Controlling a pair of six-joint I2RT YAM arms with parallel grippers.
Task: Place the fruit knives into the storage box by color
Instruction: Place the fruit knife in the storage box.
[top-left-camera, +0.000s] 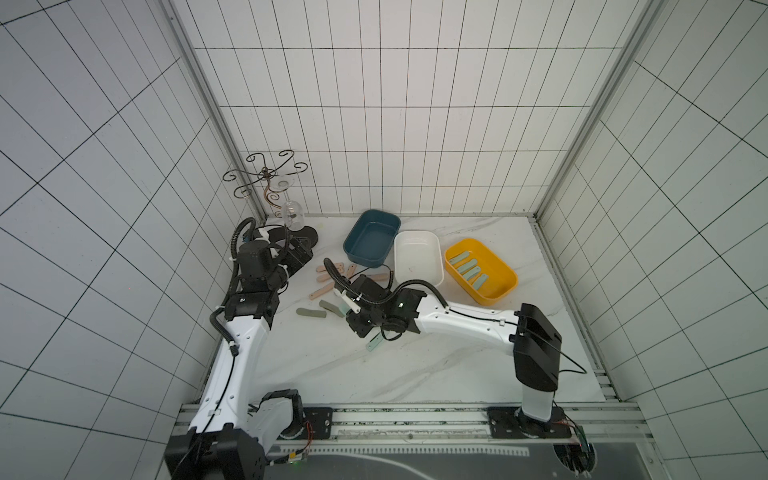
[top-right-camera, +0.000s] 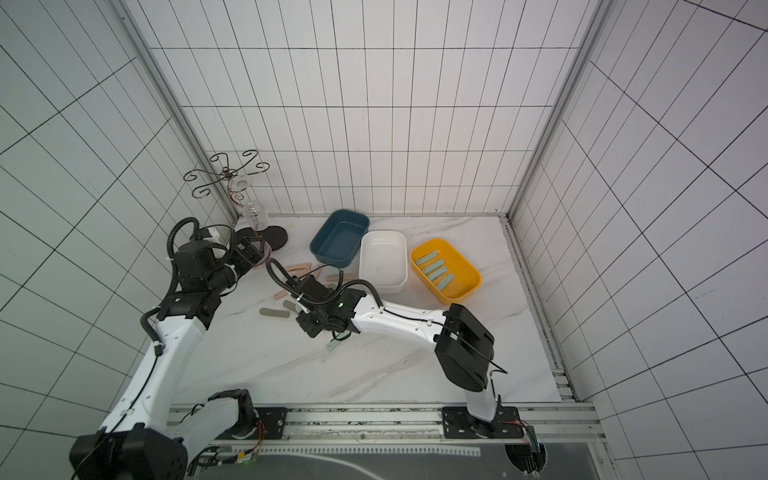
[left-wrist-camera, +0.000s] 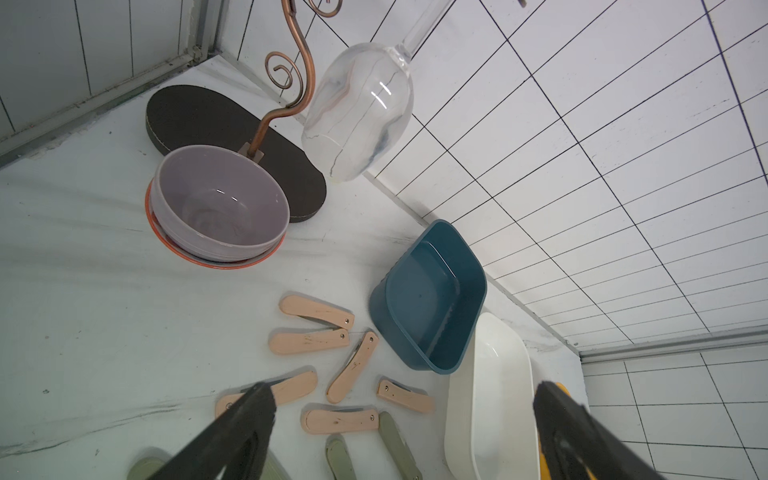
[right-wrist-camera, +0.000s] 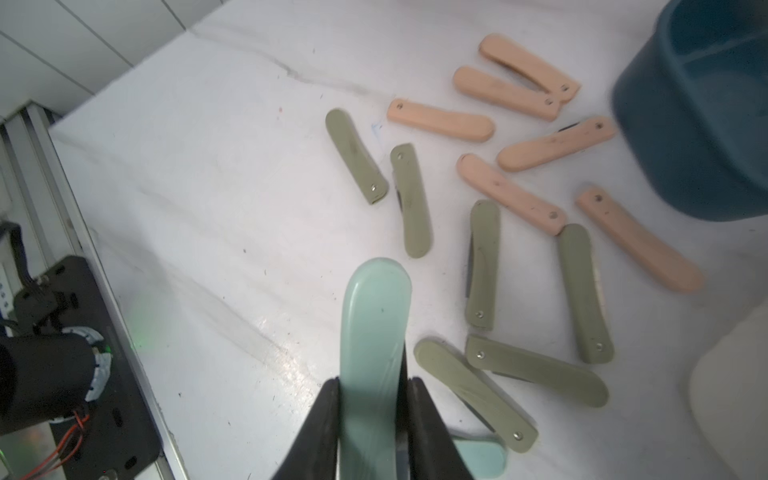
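Four mint knives (top-left-camera: 467, 268) are stowed in the yellow box (top-left-camera: 494, 298); a fifth knife (right-wrist-camera: 374, 316) is clamped in the right gripper (right-wrist-camera: 374, 388), the left gripper (left-wrist-camera: 405, 397) spread open. Pink knives (right-wrist-camera: 440, 120) and olive knives (right-wrist-camera: 484, 266) are left unsorted.

The right gripper (right-wrist-camera: 372, 384), at the end of a right arm (top-left-camera: 465, 322) bent at the elbow and stretched low, pinches a mint knife (right-wrist-camera: 374, 316) that juts out ahead of it, while the left gripper (left-wrist-camera: 403, 392) stands spread wide.
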